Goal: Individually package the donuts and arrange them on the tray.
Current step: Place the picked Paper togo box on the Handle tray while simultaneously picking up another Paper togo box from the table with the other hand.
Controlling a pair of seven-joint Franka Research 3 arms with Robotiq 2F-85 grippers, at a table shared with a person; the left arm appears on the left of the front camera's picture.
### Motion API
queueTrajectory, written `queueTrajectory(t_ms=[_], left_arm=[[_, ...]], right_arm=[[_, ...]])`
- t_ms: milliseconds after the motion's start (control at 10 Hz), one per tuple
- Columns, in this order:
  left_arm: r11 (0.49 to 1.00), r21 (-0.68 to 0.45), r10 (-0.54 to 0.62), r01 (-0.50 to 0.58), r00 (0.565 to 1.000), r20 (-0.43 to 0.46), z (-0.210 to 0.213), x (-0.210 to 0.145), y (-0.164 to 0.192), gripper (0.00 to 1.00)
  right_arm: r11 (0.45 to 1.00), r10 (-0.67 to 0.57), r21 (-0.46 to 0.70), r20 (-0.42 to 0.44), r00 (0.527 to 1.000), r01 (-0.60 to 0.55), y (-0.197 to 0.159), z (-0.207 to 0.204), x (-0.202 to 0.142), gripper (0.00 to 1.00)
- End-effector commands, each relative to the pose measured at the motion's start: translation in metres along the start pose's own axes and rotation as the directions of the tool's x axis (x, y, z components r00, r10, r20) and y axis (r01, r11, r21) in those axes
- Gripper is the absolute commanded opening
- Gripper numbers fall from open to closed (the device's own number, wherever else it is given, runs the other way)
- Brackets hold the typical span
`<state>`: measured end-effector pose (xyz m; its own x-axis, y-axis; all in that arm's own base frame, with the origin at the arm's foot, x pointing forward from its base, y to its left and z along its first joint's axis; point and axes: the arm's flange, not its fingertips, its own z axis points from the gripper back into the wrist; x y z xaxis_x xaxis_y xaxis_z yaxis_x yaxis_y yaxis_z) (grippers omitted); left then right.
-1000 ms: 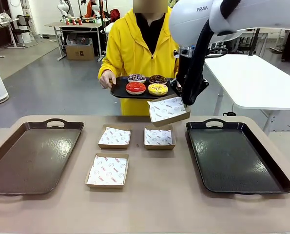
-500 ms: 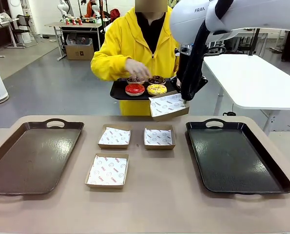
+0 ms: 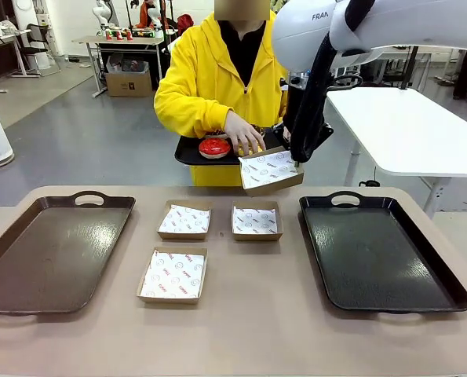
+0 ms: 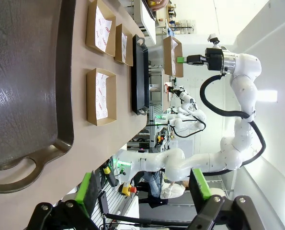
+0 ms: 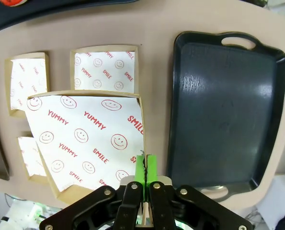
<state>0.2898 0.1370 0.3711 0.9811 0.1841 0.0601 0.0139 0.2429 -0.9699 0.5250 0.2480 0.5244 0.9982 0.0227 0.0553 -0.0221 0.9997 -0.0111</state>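
Note:
The person at the far side holds a small black serving tray (image 3: 187,151) with the donuts on it. The glossy red donut (image 3: 214,147) shows plainly, and its edge appears as red donut (image 5: 10,2) at the top of the right wrist view. The person's hand (image 3: 243,133) lies over the other donuts. My right gripper (image 3: 297,162) (image 5: 145,166) is shut on the rim of a paper-lined cardboard box (image 3: 271,170) (image 5: 87,143), held tilted in the air just below that serving tray. My left gripper (image 4: 143,189) is open and holds nothing, well above table height, outside the front view.
Two large dark trays lie on the table, the left tray (image 3: 49,251) (image 4: 27,86) and the right tray (image 3: 382,251) (image 5: 223,110). Between them sit three lined boxes (image 3: 184,221) (image 3: 257,221) (image 3: 173,275). A white table (image 3: 414,126) stands behind on the right.
The person's hand left the serving tray's edge and came down over the donuts, covering all but the red one. My right gripper shifted the box slightly.

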Motion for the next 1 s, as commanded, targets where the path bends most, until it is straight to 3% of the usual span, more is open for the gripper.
queueTrajectory(t_ms=[0, 900], left_arm=[[1.0, -0.013, -0.009, 0.009, 1.0, 0.013, 0.0007, -0.001, -0.0006, 1.0], [1.0, -0.013, -0.009, 0.009, 1.0, 0.013, 0.0007, -0.001, -0.0006, 1.0]], right_arm=[[1.0, -0.003, -0.005, -0.004, 1.0, 0.003, -0.0027, -0.001, -0.0044, 0.0], [1.0, -0.003, -0.005, -0.004, 1.0, 0.003, -0.0027, -0.001, -0.0044, 0.0]])
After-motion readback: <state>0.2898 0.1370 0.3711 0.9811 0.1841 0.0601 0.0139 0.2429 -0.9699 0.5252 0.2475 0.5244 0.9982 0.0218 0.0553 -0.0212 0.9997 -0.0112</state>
